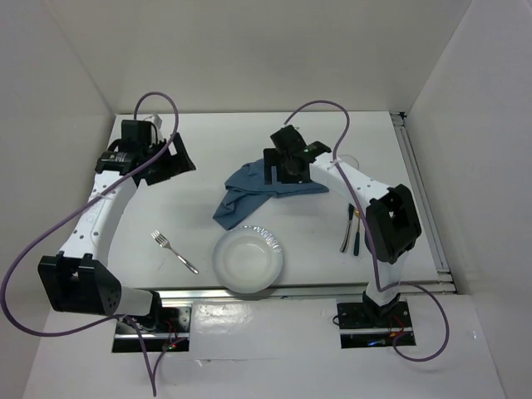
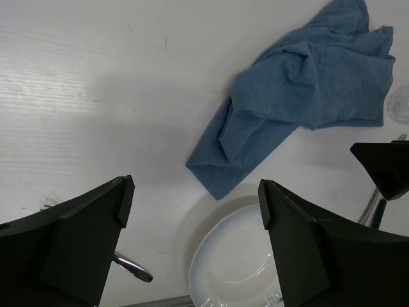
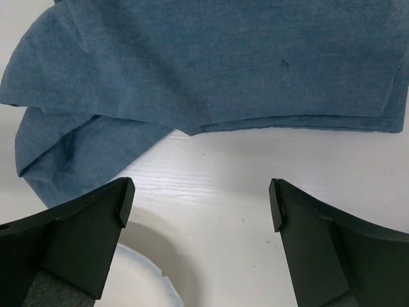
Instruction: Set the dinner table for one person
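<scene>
Nearest the lens, the left arm's black elbow housing (image 1: 79, 284) sits low at the left edge, and the arm reaches from there toward the far left corner of the dinner table (image 1: 199, 208). The left gripper (image 1: 170, 158) hangs there over bare white surface. Its wrist view shows the left gripper (image 2: 195, 195) spread wide with nothing between the fingers.

A silver fork (image 1: 174, 252) lies diagonally near the front rail, well apart from that gripper. Just right of it sits a round white plate (image 1: 248, 259), close to the front edge. The crumpled blue cloth (image 1: 258, 193) lies behind the plate, its near corner just beside the rim.

The right gripper (image 1: 278, 162) is above the cloth's far part. In its own view the right gripper (image 3: 198, 192) is parted and grasps nothing, with the cloth's folded edge and bare table showing between the fingers.

Further right, dark-handled cutlery (image 1: 347, 233) lies partly hidden by the right arm. A small clear round item (image 1: 349, 160) shows behind that arm, too hidden to name.
</scene>
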`<state>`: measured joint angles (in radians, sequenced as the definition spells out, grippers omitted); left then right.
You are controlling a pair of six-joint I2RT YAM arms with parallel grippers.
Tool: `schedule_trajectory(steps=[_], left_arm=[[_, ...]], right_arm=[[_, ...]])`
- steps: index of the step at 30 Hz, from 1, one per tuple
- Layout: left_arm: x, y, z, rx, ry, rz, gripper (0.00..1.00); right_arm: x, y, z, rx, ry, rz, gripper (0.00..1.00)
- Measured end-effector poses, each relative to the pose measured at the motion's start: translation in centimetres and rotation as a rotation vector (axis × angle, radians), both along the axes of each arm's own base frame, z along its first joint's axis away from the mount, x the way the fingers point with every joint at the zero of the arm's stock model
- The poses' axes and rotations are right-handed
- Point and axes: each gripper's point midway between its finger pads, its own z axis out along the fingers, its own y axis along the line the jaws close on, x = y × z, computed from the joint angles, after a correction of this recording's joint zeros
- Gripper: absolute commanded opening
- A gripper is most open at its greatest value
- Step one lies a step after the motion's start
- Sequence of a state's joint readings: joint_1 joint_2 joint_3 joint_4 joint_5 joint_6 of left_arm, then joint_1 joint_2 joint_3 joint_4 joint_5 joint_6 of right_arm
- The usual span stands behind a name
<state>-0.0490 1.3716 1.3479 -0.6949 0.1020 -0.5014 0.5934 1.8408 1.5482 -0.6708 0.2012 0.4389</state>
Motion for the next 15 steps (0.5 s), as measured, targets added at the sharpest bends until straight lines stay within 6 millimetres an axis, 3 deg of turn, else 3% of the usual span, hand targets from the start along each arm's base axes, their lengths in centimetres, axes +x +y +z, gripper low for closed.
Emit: schedule_trajectory(steps=[4, 10, 15], left_arm=[[-0.7, -0.6, -1.2, -0.026, 0.037, -0.024, 1.00], [-0.7, -1.1, -1.1, -0.050, 0.038, -0.038, 1.00], [-1.0, -0.3, -2.2, -0.089, 0.075, 0.019, 0.88]], right_arm=[[-0.3, 0.4, 0.0, 0.008, 0.005, 0.001, 1.00], [-0.6, 0.8, 0.0, 0.008, 0.006, 0.011, 0.99], [-1.7, 2.6, 0.0, 0.002, 0.001, 0.078, 0.91]])
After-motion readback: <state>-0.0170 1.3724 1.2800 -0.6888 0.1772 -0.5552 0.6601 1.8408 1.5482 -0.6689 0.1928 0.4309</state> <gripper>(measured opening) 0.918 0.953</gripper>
